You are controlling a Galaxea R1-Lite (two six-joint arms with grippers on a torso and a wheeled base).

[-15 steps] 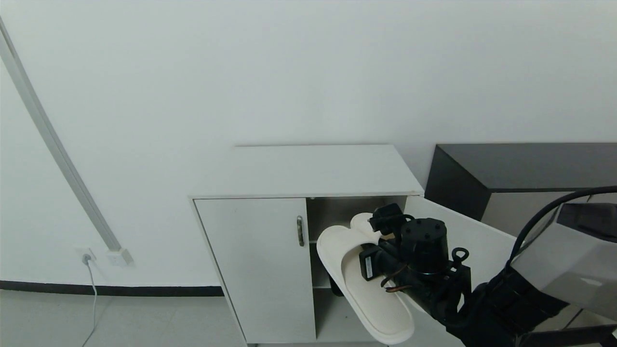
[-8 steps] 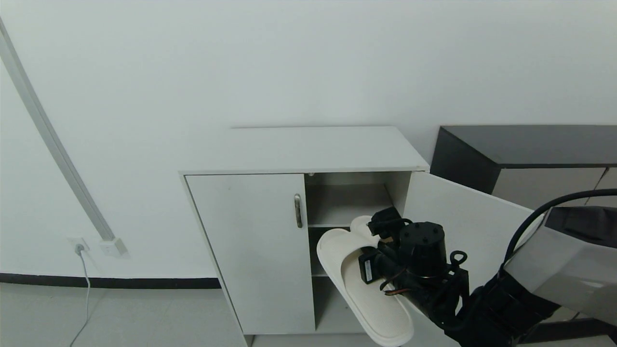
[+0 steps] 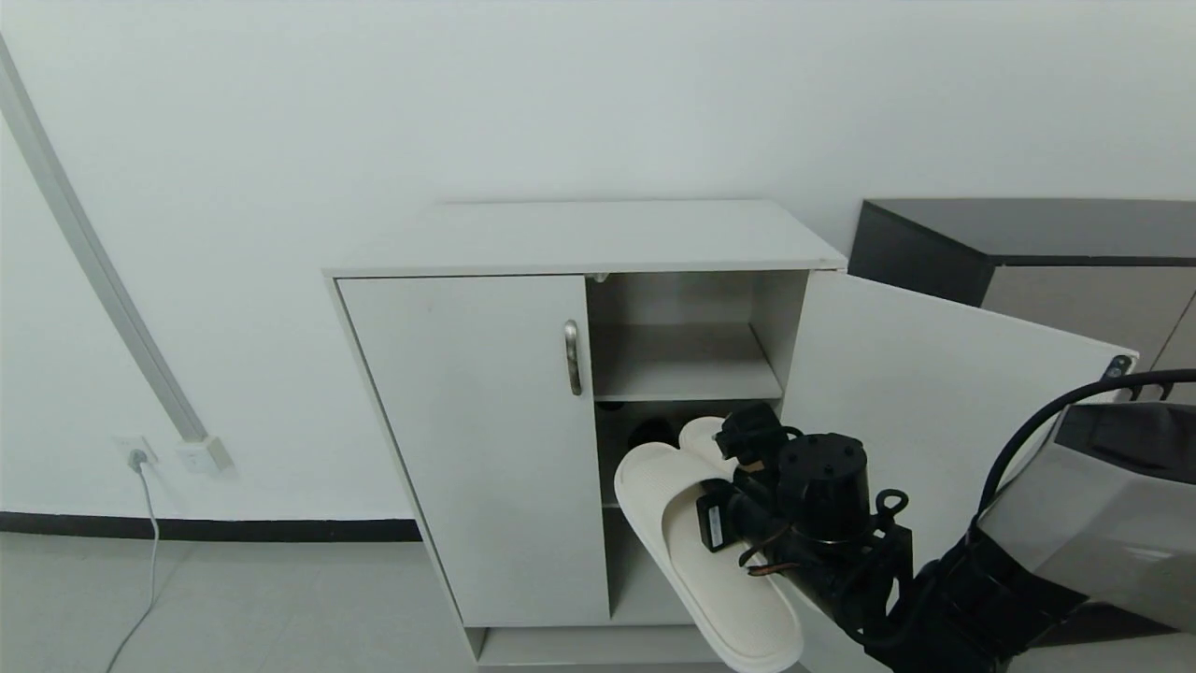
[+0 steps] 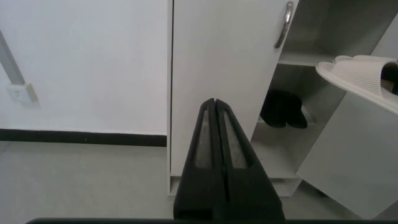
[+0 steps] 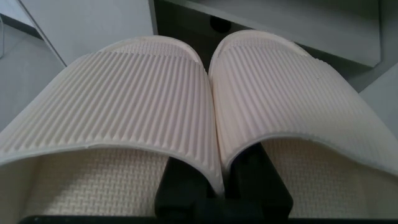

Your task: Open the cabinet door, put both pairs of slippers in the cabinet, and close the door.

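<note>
Two pairs to account for. Dark pair (image 4: 283, 109) lies inside the cabinet (image 3: 579, 234), on the middle level under the top shelf (image 3: 682, 374). White pair (image 3: 710, 551) hangs in the right gripper (image 5: 224, 183), side by side, toes toward the opening and just short of it, heels trailing out toward the robot. Gripper fingers reach in under the two straps and pinch the slippers' inner walls together.

Right door (image 3: 934, 374) stands wide open; left door (image 3: 467, 421) is closed.

Left gripper (image 4: 214, 143) sits low, facing the left door, fingers pressed together on nothing.

Step in hand, by my reading: stowing the second pair, door already opened, one pair in.

Next move calls for carrying the white pair straight in through the gap between the left door's edge and the open right door. It needs a level with room, kept off the dark pair. Release comes only once the soles rest flat. Closing the right door is left after that.
</note>
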